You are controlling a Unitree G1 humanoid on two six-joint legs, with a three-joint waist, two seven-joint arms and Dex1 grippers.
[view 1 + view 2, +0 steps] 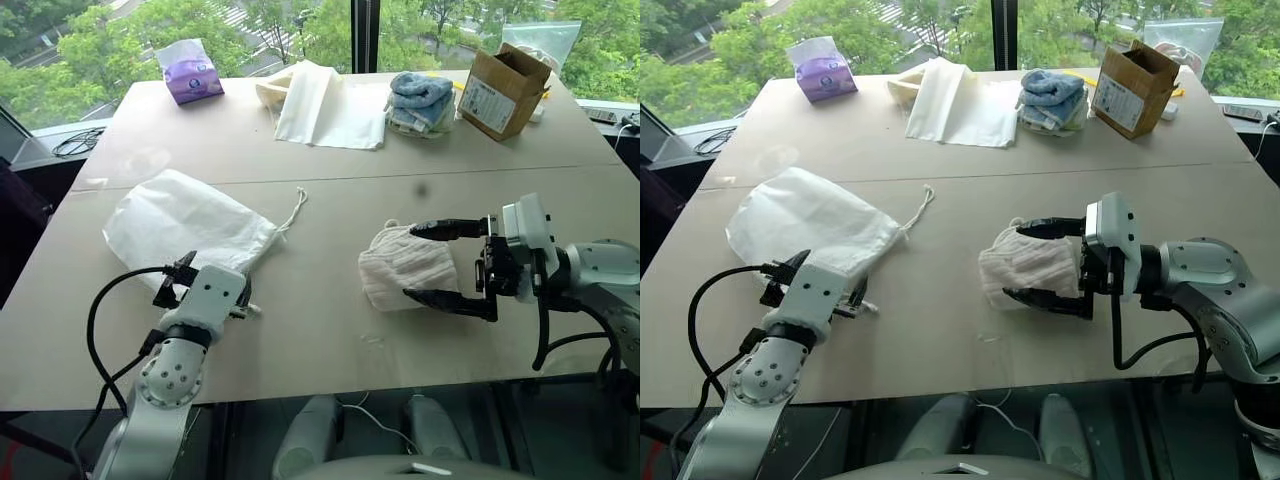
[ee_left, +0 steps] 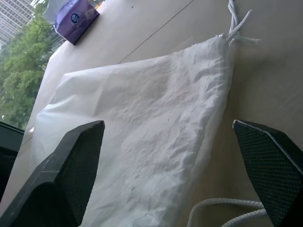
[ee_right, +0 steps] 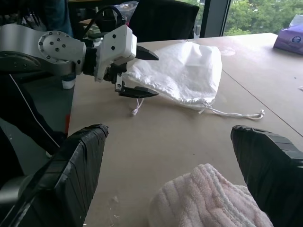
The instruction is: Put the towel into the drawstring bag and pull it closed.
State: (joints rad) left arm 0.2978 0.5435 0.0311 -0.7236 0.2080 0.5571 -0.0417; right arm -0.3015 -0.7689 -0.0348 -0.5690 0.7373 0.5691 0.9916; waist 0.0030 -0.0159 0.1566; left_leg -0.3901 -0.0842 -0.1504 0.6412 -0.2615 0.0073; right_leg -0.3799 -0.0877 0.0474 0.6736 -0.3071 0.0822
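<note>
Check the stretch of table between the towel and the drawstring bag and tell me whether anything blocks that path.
Nothing visible does. The towel lies between the open fingers of the right gripper, and bare table runs from it to the drawstring bag. Only the bag's own cord trails there. The left gripper, open, hovers at the bag's near edge.

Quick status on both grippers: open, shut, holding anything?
Left gripper: open, holding nothing, at the edge of the drawstring bag.
Right gripper: open, fingers either side of the towel, not closed on it.
</note>
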